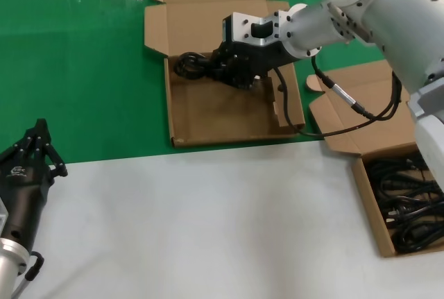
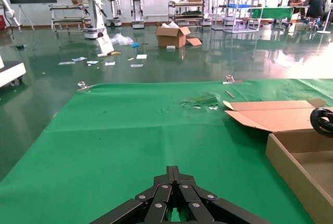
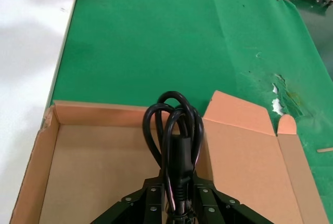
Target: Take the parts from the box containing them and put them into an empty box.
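Note:
My right gripper (image 1: 223,68) is opening to let go of a black coiled power cord (image 1: 190,64) over the far part of the empty box (image 1: 208,115), near its lid hinge. This box has a stepped partition (image 1: 283,108) on its right side. In the right wrist view the cord (image 3: 174,128) is between my gripper's fingers above the box floor (image 3: 93,177) and the lid (image 3: 244,156). The box containing the parts (image 1: 370,205) stands at the right with several black cords (image 1: 409,205) in it. My left gripper (image 1: 40,134) is shut, empty and parked at the left.
A green mat (image 1: 76,63) covers the far table; the near part is white (image 1: 208,229). The right box's open lid (image 1: 361,101) lies beside the empty box. My arm's own black cable (image 1: 347,115) hangs over that lid. The left wrist view shows the empty box's wall (image 2: 291,169).

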Robot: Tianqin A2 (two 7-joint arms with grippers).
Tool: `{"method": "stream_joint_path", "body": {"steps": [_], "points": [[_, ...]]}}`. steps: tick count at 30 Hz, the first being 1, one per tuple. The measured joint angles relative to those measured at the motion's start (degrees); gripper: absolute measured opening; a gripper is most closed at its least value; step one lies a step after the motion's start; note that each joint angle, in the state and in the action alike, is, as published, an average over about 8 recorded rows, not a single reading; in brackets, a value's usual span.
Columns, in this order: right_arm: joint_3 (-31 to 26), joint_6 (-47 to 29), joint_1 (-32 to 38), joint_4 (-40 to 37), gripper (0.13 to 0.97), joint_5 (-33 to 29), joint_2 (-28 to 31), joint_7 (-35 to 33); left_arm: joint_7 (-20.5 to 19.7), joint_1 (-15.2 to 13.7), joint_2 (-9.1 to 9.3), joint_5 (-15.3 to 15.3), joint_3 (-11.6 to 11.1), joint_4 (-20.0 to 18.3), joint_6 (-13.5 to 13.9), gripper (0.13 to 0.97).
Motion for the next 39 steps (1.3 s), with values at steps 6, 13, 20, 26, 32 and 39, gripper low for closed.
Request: {"method": "stream_joint_path", "body": {"steps": [6,13,20,26,32,39], "points": [[0.4,0.5,0.6,-2.1,0.251,0.8,-0.6,-1.8,0.0,0.0,0.0,0.0,0.0,0.0,0.0,0.14],[1.1,-0.5,0.0,0.5,0.317,1.8,0.6,-1.3,0.0,0.0,0.0,0.0,0.0,0.0,0.0,0.14],[3.8,-3.4,-5.1,14.8,0.452,5.5,5.5,5.2,0.0,0.0,0.0,0.0,0.0,0.0,0.0,0.14],[8.0,-4.0,-12.7,28.7,0.497,11.1,10.1,10.3,0.0,0.0,0.0,0.0,0.0,0.0,0.0,0.14],[9.3,-3.8,-15.5,33.1,0.652,12.7,11.6,11.9,0.0,0.0,0.0,0.0,0.0,0.0,0.0,0.144],[9.8,-2.5,-17.2,34.6,0.78,13.3,11.8,12.2,0.0,0.0,0.0,0.0,0.0,0.0,0.0,0.165]]}}
